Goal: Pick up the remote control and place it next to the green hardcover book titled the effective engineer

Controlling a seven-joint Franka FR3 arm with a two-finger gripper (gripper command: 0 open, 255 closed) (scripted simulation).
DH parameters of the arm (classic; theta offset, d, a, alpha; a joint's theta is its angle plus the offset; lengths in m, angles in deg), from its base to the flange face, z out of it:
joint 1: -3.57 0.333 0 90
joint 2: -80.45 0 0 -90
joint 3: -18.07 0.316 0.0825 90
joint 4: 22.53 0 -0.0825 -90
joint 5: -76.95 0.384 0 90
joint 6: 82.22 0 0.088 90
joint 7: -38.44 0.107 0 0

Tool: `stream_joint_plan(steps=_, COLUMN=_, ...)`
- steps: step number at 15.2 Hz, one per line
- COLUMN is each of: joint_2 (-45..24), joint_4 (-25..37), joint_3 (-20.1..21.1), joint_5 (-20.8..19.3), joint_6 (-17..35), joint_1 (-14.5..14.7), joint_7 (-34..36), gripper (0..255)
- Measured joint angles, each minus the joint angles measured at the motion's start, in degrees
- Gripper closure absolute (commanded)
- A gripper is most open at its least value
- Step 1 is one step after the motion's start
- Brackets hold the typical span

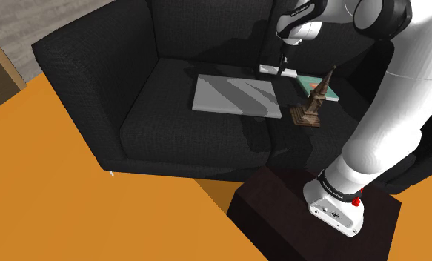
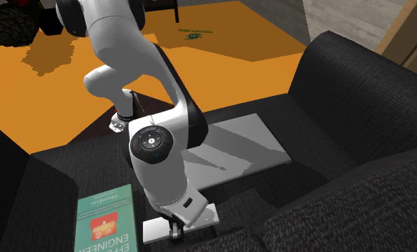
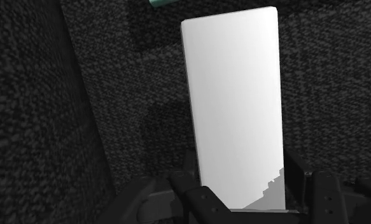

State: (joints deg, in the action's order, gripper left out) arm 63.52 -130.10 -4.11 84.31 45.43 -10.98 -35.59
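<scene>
White remote (image 3: 235,95) sits right between the black fingers of the end effector (image 3: 241,175), which are closed in on its two long edges at the near end. It's down low over the black sofa (image 1: 170,104) seat, just beside the green book (image 2: 105,218).

I see the remote (image 1: 270,69) held in the gripper just above the sofa (image 1: 95,67) seat, just beside the book (image 1: 319,83), at the seat's back. The gripper (image 1: 282,67) is directly over the remote. In the shoulder view the flat slab (image 1: 233,95) lies left of both, the tower figurine (image 1: 314,100) stands before the book, and the stand (image 1: 281,215) is before the sofa.
</scene>
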Motion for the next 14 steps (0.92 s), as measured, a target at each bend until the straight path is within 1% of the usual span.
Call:
stream_joint_plan(steps=3, joint_2=-1.07, joint_4=-0.85, joint_3=0.22, joint_5=0.59, joint_6=1.83, joint_1=-0.20, joint_7=-0.42, gripper=255)
stream_joint_plan(steps=9, joint_2=-1.39, joint_4=-1.06, joint_3=0.31, joint_5=0.76, joint_6=2.37, joint_1=-0.19, joint_7=-0.43, gripper=255)
stream_joint_plan(steps=10, joint_2=-1.39, joint_4=-1.07, joint_3=0.31, joint_5=0.76, joint_6=2.38, joint_1=-0.19, joint_7=-0.43, gripper=0)
stream_joint_plan(steps=14, joint_2=-1.38, joint_4=-1.06, joint_3=0.31, joint_5=0.76, joint_6=2.39, joint_1=-0.19, joint_7=-0.43, gripper=0)
